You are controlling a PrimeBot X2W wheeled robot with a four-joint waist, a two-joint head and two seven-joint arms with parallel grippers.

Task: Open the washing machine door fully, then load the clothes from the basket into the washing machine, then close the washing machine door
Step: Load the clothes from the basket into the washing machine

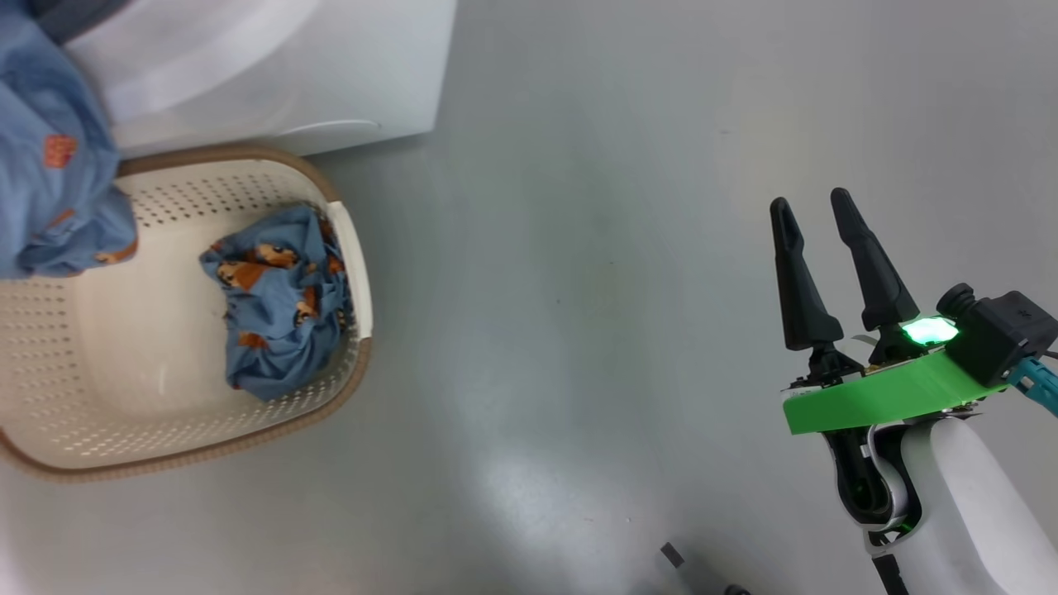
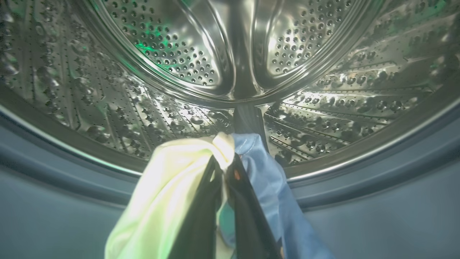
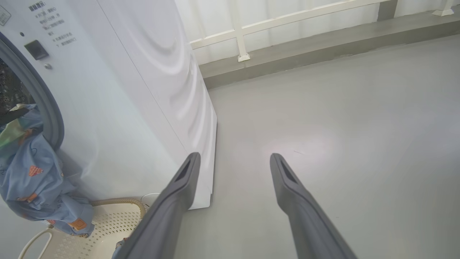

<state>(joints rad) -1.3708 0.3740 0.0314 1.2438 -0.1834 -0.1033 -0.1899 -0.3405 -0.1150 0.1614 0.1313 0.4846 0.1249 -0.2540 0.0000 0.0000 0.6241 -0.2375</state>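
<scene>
The left hand [image 2: 226, 163] was clenched on a small cream-white cloth [image 2: 169, 190] and a light blue fabric piece [image 2: 267, 180], the steel perforated drum [image 2: 161, 43] just beyond. The right hand [image 1: 810, 202] hung released above the grey floor [image 1: 579, 248]. 1 blue printed bundle [image 1: 277, 314] lay in the cream perforated basket [image 1: 351, 248].

The basket [image 1: 207, 194] is cut off at the head view's left edge; print on the washing machine [image 3: 143, 72] is unreadably small.

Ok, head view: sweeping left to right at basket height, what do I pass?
Hanging blue garment → crumpled blue garment → right wall of the basket that holds it → bare floor → right gripper, jaws open.
</scene>
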